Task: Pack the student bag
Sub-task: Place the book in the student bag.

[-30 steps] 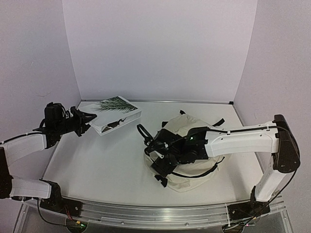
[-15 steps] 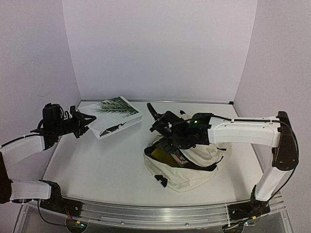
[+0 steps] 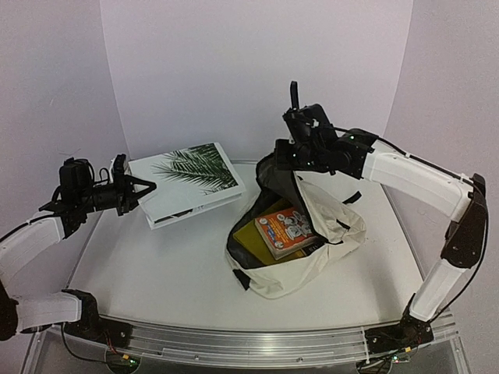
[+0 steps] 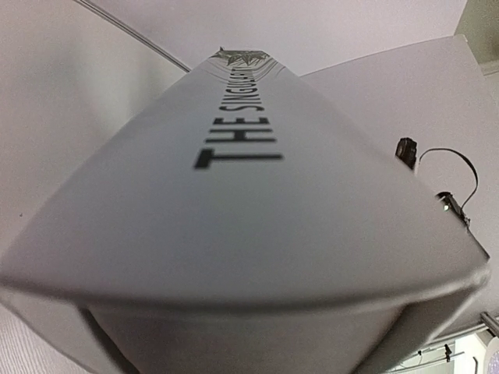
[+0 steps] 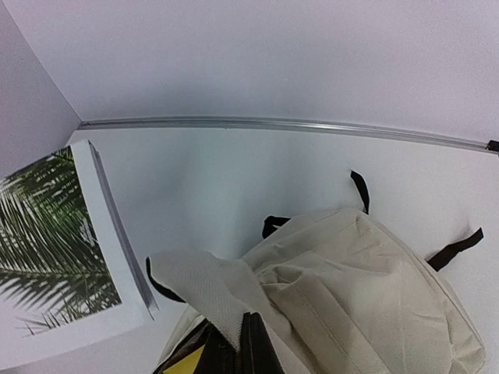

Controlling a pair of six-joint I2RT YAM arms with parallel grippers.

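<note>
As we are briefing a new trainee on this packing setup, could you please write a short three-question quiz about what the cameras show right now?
1. True or false: the palm-leaf book already lies inside the student bag.
2. What is the right gripper shut on? A) the bag's raised top; B) the orange cartoon book; C) nothing.
3. Which gripper holds the palm-leaf book?
Key: 1 false; 2 A; 3 the left gripper.
</note>
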